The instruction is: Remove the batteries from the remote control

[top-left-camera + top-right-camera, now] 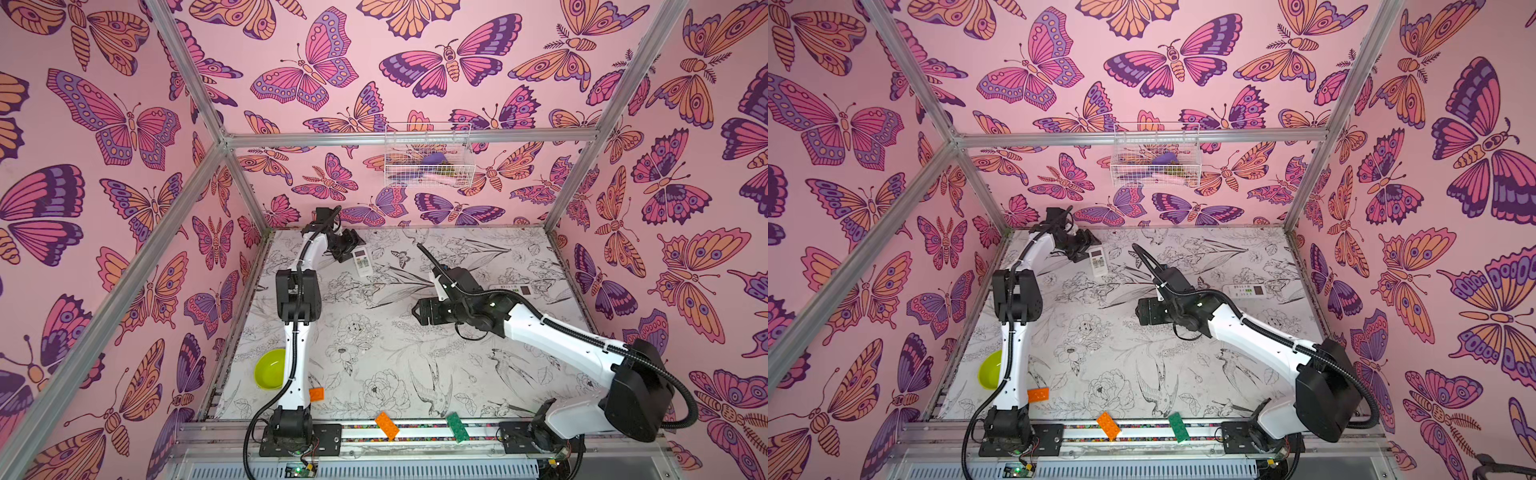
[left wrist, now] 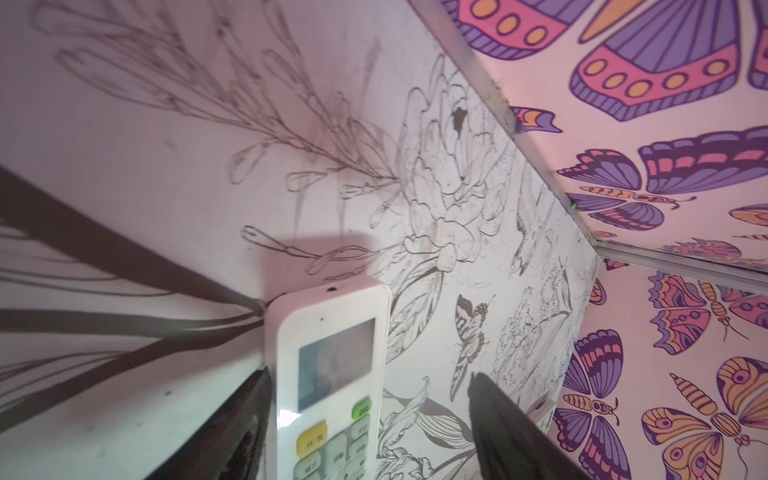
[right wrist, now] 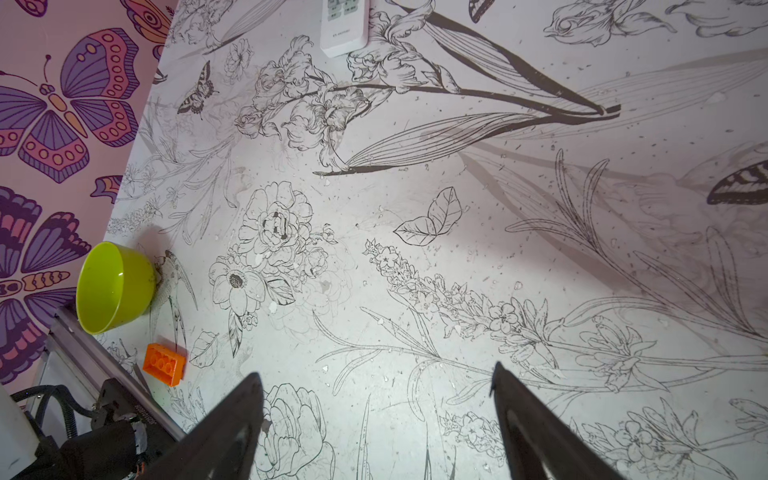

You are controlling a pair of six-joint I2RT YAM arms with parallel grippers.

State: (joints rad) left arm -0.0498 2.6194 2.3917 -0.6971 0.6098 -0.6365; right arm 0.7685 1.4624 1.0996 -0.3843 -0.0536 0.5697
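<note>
1. The surface (image 1: 374, 332) carries the white remote (image 1: 360, 262) at its 11 o'clock corner in a top view, with its long axis roughly 12-to-6.
2. The left hand (image 2: 368, 375) is nearer. Spread wide, it straddles the remote's screen end, with one finger (image 2: 249, 415) just beside the remote's edge and the other apart.
3. The right hand (image 3: 376, 370) hangs wide and empty over mid-surface.
4. The batteries are unseen. The left wrist view shows the buttons facing up, so the compartment likely faces down.
</note>
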